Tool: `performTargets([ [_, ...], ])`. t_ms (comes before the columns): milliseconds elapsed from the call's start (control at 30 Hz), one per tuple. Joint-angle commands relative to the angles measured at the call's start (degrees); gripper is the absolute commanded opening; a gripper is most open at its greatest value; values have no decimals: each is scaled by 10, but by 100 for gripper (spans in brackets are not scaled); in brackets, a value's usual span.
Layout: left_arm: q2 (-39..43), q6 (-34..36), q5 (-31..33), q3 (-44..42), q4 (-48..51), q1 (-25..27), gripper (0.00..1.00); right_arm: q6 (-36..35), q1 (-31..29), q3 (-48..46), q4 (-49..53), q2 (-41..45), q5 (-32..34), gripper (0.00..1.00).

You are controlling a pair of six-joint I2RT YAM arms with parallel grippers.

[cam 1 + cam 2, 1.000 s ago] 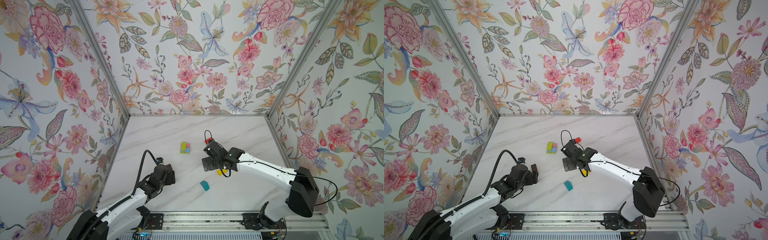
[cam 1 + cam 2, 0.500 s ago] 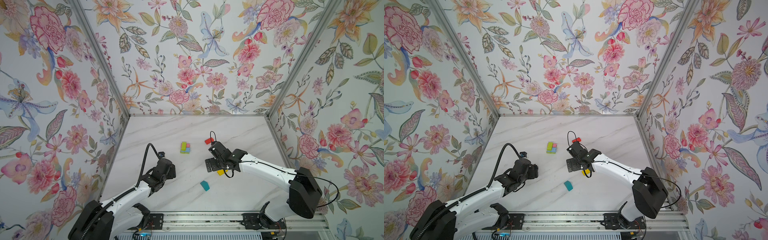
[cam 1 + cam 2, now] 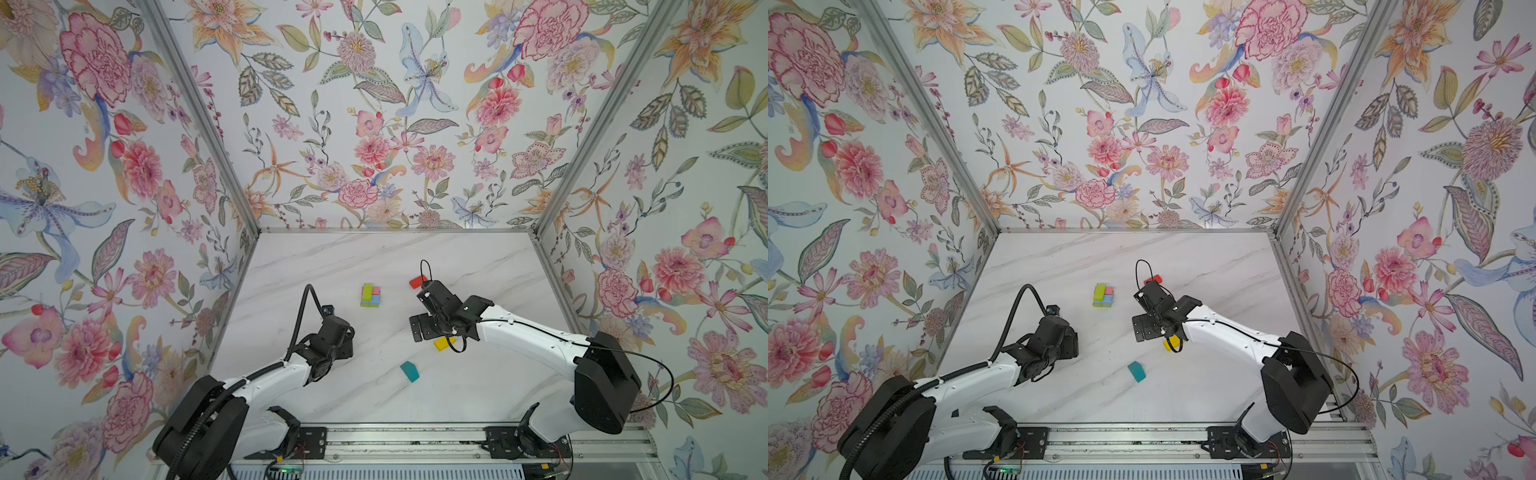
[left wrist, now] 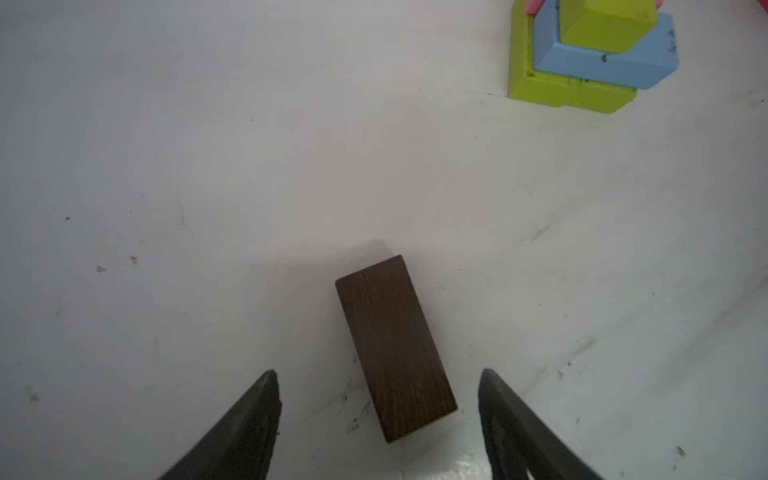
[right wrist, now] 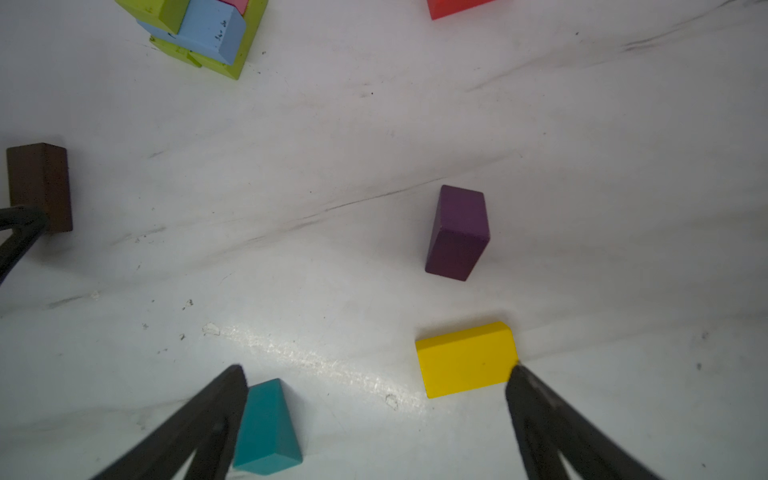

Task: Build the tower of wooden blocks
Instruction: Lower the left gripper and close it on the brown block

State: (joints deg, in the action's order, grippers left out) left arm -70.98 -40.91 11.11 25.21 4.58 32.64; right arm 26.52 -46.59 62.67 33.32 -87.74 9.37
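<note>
The tower (image 3: 370, 295) (image 3: 1104, 296) stands mid-table: lime green blocks at the base, light blue and pink above, one lime green on top. It also shows in the left wrist view (image 4: 590, 58) and the right wrist view (image 5: 199, 33). My left gripper (image 4: 377, 374) (image 3: 338, 334) is open, its jaws on either side of the near end of a flat brown block (image 4: 395, 345) without touching it. My right gripper (image 5: 376, 370) (image 3: 420, 328) hangs open and empty above the table between a teal block (image 5: 266, 428) (image 3: 409, 371) and a yellow block (image 5: 465, 359) (image 3: 444, 343).
A purple block (image 5: 457, 232) lies beyond the yellow one and is hidden under the right arm in both top views. A red block (image 3: 417, 281) (image 3: 1154, 278) lies behind the right wrist. Flowered walls enclose the marble table (image 3: 374, 257) on three sides.
The left gripper has moved toward the table's middle, over the brown block, and its jaws have narrowed. The right gripper has barely moved.
</note>
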Motion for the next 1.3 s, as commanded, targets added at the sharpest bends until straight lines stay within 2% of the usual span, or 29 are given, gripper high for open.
performTargets([
  [0, -20, 11, -1, 18, -16, 2, 75, -7, 6, -5, 0, 16, -4, 99],
  [267, -50, 9, -3, 30, -26, 2, 71, -12, 18, -23, 0, 30, -5, 99],
  [667, -84, -3, -31, 45, -46, 12, 61, -16, 31, -40, 0, 45, -9, 99],
  [1267, -160, -45, -40, 96, -72, 94, 56, -11, 38, -68, -1, 81, -10, 99],
])
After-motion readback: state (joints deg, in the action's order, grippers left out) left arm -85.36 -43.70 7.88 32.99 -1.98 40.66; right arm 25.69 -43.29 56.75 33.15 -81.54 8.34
